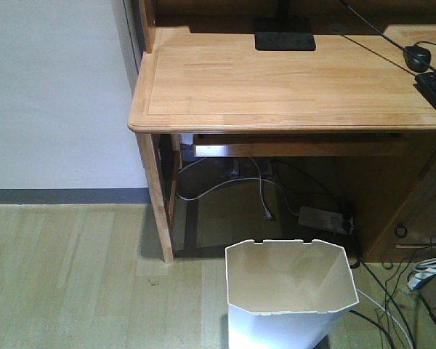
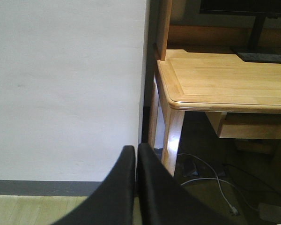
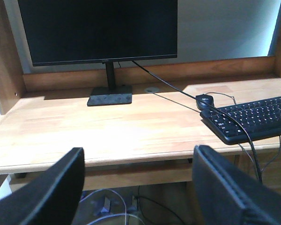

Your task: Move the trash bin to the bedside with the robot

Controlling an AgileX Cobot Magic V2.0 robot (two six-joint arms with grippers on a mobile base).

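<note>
The trash bin [image 1: 289, 291] is found ungrasped on the floor [image 1: 73, 291] before the desk [image 1: 276, 80], the left gripper [image 2: 136, 150] closed empty, the right gripper [image 3: 138, 154] spread wide and empty; snagging on adjacent floor cables [image 1: 381, 309] is judged possible

smooth white plastic trash bin [image 1: 291, 320]; satin light wood desk [image 1: 276, 80]; matt wood-plank floor [image 1: 65, 276].

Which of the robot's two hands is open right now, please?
The right hand: its fingers stand wide apart, while the left hand has its fingers pressed together.
</note>
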